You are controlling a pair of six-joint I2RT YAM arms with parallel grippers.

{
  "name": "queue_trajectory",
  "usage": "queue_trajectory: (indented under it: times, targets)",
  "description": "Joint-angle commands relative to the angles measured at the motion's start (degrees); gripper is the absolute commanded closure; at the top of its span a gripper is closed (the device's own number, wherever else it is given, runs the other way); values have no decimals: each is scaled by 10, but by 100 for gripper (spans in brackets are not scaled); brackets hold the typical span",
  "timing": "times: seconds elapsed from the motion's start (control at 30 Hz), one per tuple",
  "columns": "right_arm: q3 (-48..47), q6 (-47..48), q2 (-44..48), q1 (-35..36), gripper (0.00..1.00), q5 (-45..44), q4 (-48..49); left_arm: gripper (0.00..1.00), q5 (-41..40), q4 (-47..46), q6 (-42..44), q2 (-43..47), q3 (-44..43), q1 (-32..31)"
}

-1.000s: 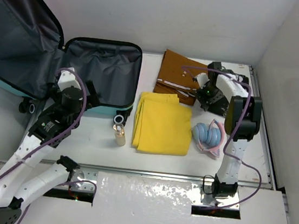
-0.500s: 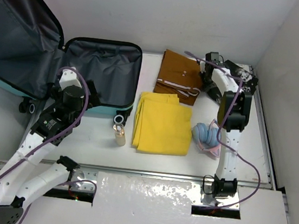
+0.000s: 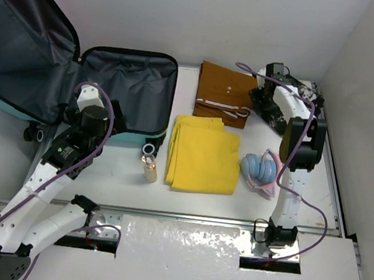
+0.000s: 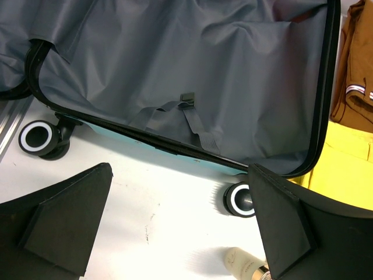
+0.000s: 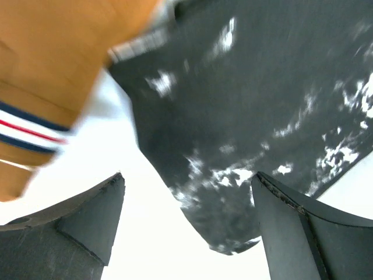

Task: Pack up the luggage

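Top view: the luggage [image 3: 129, 85] lies open, lid raised, a folded yellow cloth [image 3: 204, 154] just right of it; left wrist: the left gripper [image 4: 175, 233] hangs spread and empty by the luggage's wheeled edge; right wrist: the right gripper [image 5: 186, 233], spread, empty, hovers above a black patterned garment [image 5: 262, 116].

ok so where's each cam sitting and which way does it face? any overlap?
Top external: above and behind the bases, looking down on the table; left arm and right arm show.
Left wrist: on the left arm, facing down into the open luggage; left gripper, open, frames the bottom corners.
Right wrist: on the right arm, facing down at a dark patterned cloth beside the brown garment; right gripper, open, frames the bottom corners.
Shared: the luggage and brown garment appear in top external and left wrist.
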State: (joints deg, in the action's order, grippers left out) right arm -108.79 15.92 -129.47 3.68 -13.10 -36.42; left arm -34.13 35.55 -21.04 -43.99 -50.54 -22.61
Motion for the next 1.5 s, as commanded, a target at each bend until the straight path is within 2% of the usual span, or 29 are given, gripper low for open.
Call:
queue_trajectory:
  times: [0.0, 0.07, 0.17, 0.27, 0.3, 0.37, 0.4, 0.43, 0.47, 0.5, 0.6, 0.77, 0.9, 0.93, 1.0, 1.03, 1.07, 1.13, 1.2, 1.23, 1.37, 1.47]
  targets:
    - [50, 87, 21, -27, 16, -2, 5, 0, 6, -27, 8, 1, 4, 8]
    - [74, 110, 21, -30, 16, 7, 16, 0, 10, -27, 10, -1, 4, 7]
    - [56, 133, -18, -35, 17, -12, 6, 0, 16, -28, 11, -6, 4, 8]
    - [65, 128, -41, -34, 22, -25, 7, 0, 15, -28, 12, -5, 4, 8]
    - [66, 124, -46, -35, 35, -26, 14, 0, 16, -28, 13, -4, 4, 8]
    - [43, 120, -69, -34, 51, -25, 5, 0, 18, -29, 14, -6, 4, 8]
    - [19, 116, -85, -52, 67, -11, -13, 0, 17, -27, 14, -9, 3, 8]
    - [10, 112, -90, -54, 74, -4, -19, 0, 17, -23, 13, -10, 1, 8]
    - [3, 98, -92, -54, 95, -5, -21, 0, 18, -21, 12, -18, -2, 8]
    - [-18, 88, -90, -55, 100, -4, -25, 0, 22, -17, 9, -22, -10, 7]
    - [-25, 32, -54, -62, 100, 39, -21, 0, 70, -5, -1, -43, -52, 8]
    - [24, -97, 110, -67, 100, 49, 54, 0, 171, -14, -55, -87, -136, 6]
    - [2, -155, 153, -66, 100, 119, 20, 0, 266, -92, -133, -140, -141, -12]
    - [5, -183, 163, -65, 100, 128, 12, 0, 283, -154, -149, -172, -138, -23]
    - [50, -194, 178, -59, 100, 168, 24, 0, 304, -208, -184, -222, -149, -69]
    - [73, -201, 186, -56, 100, 175, 48, 0, 304, -254, -188, -284, -163, -84]
    - [111, -213, 206, -49, 100, 194, 59, 0, 305, -273, -189, -315, -202, -110]
    - [150, -224, 229, -42, 100, 215, 99, 0, 313, -336, -191, -409, -240, -124]
    - [205, -242, 268, -25, 100, 242, 131, 0, 353, -385, -210, -470, -299, -128]
    - [218, -244, 277, -18, 100, 246, 147, 0, 368, -391, -217, -536, -361, -130]
    - [272, -267, 312, 7, 100, 261, 188, 0, 389, -363, -249, -674, -491, -138]
    - [320, -282, 337, 23, 100, 263, 222, 0, 382, -356, -285, -735, -528, -140]
